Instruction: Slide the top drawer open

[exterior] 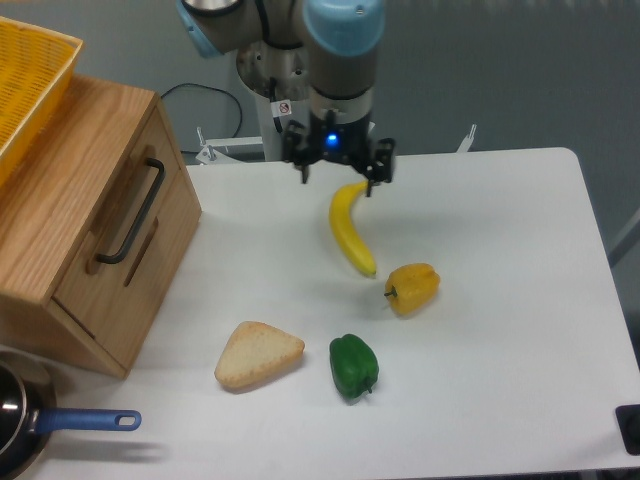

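The black two-finger gripper [337,168], fingers spread and empty, hangs over the white table's rear edge; the wide light-oak top drawer [128,235] (shut, at left) awaits. Best approach: fingers squarely around its long black bar handle [133,213], then a straight pull.

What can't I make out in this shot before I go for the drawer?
- Drawer inside: hidden behind its closed front.
- Pan: cut off by the left and bottom edges; only its rim and blue handle show.
- Basket: cut off at the top-left corner; contents unseen.
- Dark object: cut off by the right edge; unidentifiable.
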